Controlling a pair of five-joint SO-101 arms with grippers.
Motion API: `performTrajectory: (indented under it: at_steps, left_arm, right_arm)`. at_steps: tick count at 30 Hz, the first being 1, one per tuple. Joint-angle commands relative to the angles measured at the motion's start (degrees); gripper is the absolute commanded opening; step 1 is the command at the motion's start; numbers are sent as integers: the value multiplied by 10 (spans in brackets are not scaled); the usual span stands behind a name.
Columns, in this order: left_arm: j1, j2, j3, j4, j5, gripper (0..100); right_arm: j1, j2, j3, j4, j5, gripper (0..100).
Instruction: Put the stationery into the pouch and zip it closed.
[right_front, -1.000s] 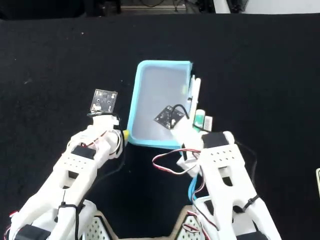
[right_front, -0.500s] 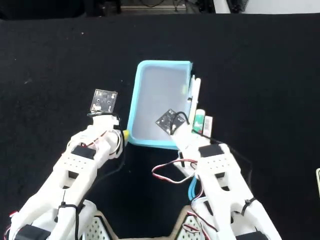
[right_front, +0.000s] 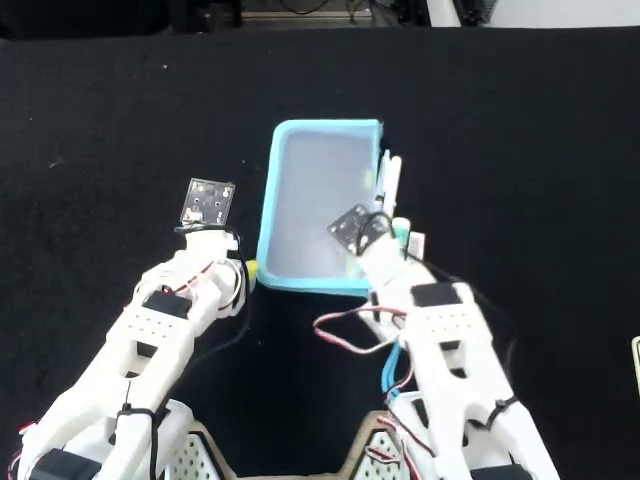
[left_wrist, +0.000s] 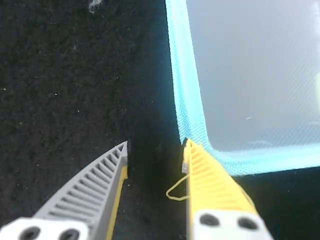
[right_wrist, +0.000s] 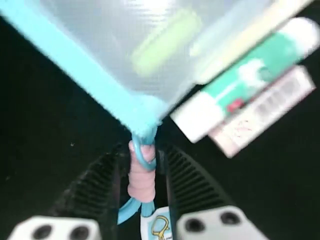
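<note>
we see the black table (right_front: 520, 120) with the blue pouch (right_front: 315, 200) lying flat at its middle. the left gripper (left_wrist: 155, 145) stands spread at the pouch's near left corner, its yellow finger (left_wrist: 210, 185) touching the hem, nothing held. the right gripper (right_wrist: 142, 150) is clenched on the zipper pull (right_wrist: 141, 175) at the near right corner. a pen (right_front: 385, 180), glue stick (right_wrist: 250, 75) and eraser (right_wrist: 260, 115) lie along the right edge, outside the pouch. we judge zipping is in hand; next, the stationery needs tucking in and the left jaws must pin the corner.

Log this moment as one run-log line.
left gripper: open, at near corner of pouch | right gripper: shut on zipper pull, other near corner | glue stick: at pouch's right edge
</note>
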Motion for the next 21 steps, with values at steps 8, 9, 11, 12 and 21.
performTrajectory:
  at_steps: [8, 9, 11, 12, 21]
  left_arm:
    - [-4, -4, -8, -9, 3, 184]
    - [-4, -4, -8, -8, 3, 184]
    - [-4, -4, -8, -8, 3, 184]
    - [-4, -4, -8, -8, 3, 184]
    - [-1, -4, -8, -8, 3, 184]
  right_arm:
    - [-33, -22, -36, 135, 1, 209]
    - [-33, -22, -29, 128, 0, 203]
    - [-33, -22, -13, 96, -24, 191]
    - [-33, -22, 0, 72, -40, 191]
    - [-34, -22, 40, 4, -59, 189]
